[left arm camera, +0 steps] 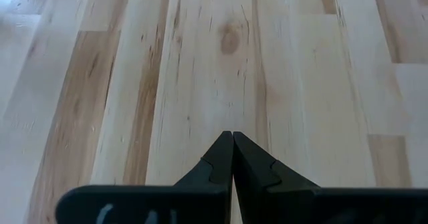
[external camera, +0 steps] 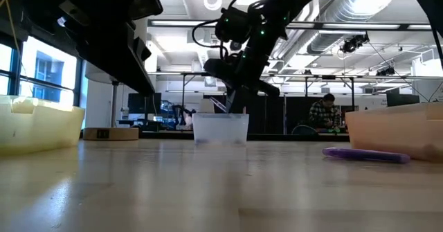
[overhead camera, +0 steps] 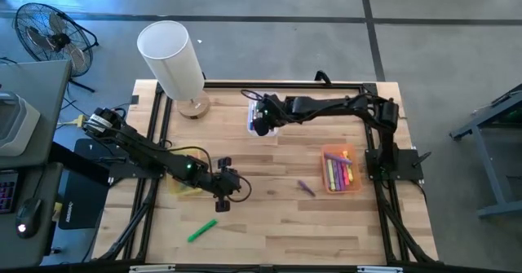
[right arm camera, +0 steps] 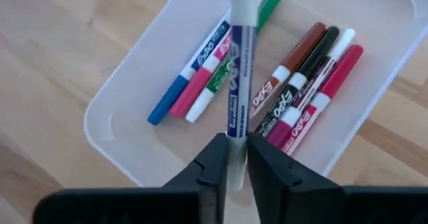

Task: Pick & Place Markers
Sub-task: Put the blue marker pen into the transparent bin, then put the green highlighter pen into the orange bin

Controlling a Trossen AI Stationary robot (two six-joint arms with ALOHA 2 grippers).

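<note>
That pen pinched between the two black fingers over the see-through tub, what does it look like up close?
The marker is a slim dry-erase pen with a white printed barrel and a dark blue cap at its far end. It sits lengthwise between the right gripper fingers, which touch it on both sides, above the clear bin. Below it lie other markers in blue, pink, green, brown, black and red. In the high view this bin sits at the table's far middle.

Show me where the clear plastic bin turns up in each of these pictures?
High view: clear bin at the table's back middle, under the right gripper.
Low view: bin at centre, that gripper above it.
Left wrist view: not in it.
Right wrist view: bin holding markers.
Shared landmark: the right gripper.
</note>
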